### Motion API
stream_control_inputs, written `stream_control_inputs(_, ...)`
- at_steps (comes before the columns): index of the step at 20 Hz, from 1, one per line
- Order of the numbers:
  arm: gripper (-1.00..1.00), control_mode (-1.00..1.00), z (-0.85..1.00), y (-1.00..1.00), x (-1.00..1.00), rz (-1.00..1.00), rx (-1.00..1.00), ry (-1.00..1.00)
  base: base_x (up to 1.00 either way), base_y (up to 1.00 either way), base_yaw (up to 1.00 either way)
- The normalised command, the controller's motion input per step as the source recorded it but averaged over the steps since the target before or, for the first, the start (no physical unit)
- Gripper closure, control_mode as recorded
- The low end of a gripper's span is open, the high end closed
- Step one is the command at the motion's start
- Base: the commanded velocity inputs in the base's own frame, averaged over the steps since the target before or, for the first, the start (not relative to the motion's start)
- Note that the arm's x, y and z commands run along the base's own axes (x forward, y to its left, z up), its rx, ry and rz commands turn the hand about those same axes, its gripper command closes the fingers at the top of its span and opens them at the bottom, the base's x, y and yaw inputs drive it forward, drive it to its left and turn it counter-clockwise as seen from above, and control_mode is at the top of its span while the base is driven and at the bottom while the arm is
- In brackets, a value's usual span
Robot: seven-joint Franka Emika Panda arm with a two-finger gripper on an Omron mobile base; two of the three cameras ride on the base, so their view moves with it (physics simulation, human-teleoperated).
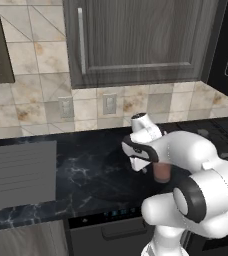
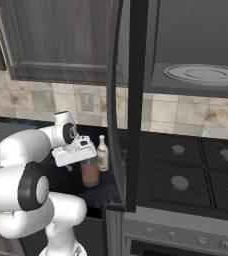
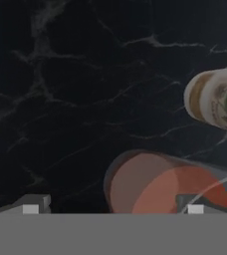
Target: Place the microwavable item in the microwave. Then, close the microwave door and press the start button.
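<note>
The microwavable item, a short clear glass tumbler [image 2: 90,173] with reddish-pink contents, stands upright on the black marble counter [image 1: 86,170]. My gripper [image 3: 111,208] hovers open just above it, pointing down. In the hand view the tumbler [image 3: 160,184] lies toward the right fingertip [image 3: 194,207], not centred between the two tips. Part of the tumbler [image 1: 161,172] peeks out beside the white hand in the left base view. The microwave [image 2: 196,45] hangs up at the right, its round turntable [image 2: 203,74] in sight. The microwave door [image 2: 128,100] stands swung open, edge-on, just right of the tumbler.
A slim white bottle [image 2: 103,154] stands close behind the tumbler and appears as the bottle [image 3: 217,99] in the hand view. The stove [image 2: 186,180] with burners lies right of the counter. Grey cabinets [image 1: 136,40] hang above. A grey ribbed slab [image 1: 21,172] covers the counter's left.
</note>
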Motion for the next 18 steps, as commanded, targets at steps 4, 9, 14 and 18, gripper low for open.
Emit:
stream_control_inputs(4,-1.00,-1.00,-0.07,-0.11,-0.13,0.08,0.00,0.00,0.00,0.00,0.00)
stream_control_inputs(9,1.00,-1.00,-0.38,-0.11,-0.46,0.07,0.00,0.00,0.00,0.00,0.00)
stream_control_inputs(14,1.00,-1.00,-0.45,-0.04,-0.46,0.06,0.00,0.00,0.00,0.00,0.00)
stream_control_inputs(18,1.00,-1.00,-0.24,-0.01,-0.22,0.06,0.00,0.00,0.00,0.00,0.00)
